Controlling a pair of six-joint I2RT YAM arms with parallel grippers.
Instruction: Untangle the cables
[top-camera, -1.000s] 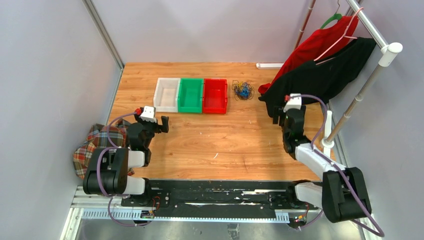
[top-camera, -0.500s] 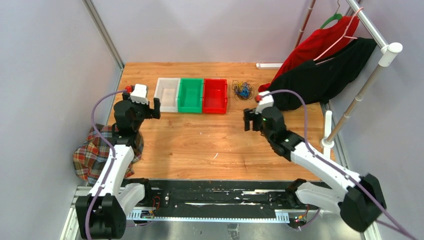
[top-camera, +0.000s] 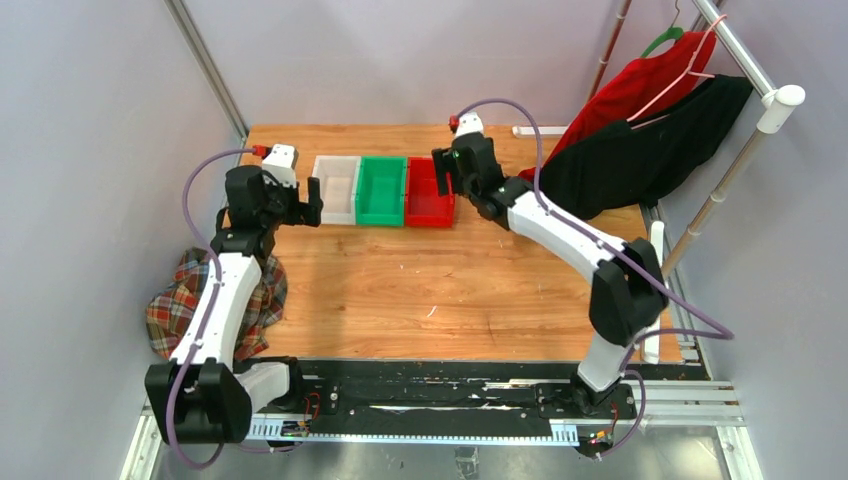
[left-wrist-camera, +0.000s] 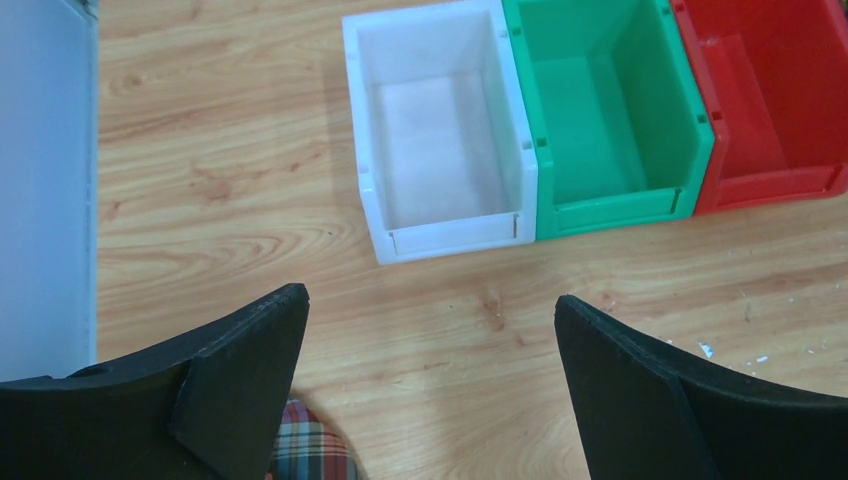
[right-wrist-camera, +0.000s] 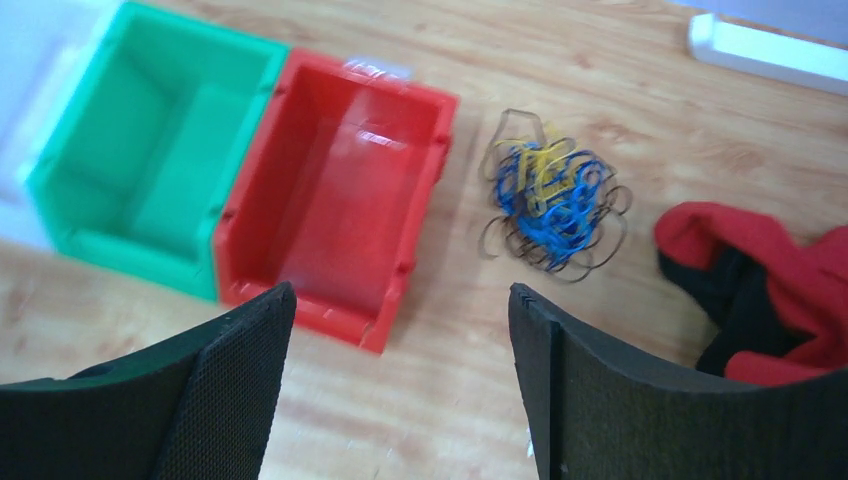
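The cables (right-wrist-camera: 552, 198) are a small tangle of blue, yellow-tan and black wires on the wooden table, just right of the red bin (right-wrist-camera: 330, 200). In the top view my right arm hides them. My right gripper (right-wrist-camera: 400, 292) is open and empty, hovering above the table short of the tangle and the red bin's near corner; in the top view it (top-camera: 447, 172) is over the red bin (top-camera: 428, 200). My left gripper (left-wrist-camera: 430, 297) is open and empty above bare table in front of the white bin (left-wrist-camera: 450, 235); in the top view it (top-camera: 311, 203) is left of that bin.
White (top-camera: 335, 190), green (top-camera: 382, 192) and red bins stand in a row at the back. Red and black garments (top-camera: 650, 140) hang on a rack at right, their ends (right-wrist-camera: 760, 240) lying near the tangle. A plaid cloth (top-camera: 185, 305) lies off the left edge. A white bar (right-wrist-camera: 770, 50) lies at the back.
The right arm has reached forward. The right gripper swung left and back, from the right side to above the red bin and the tangle. The left gripper rose.
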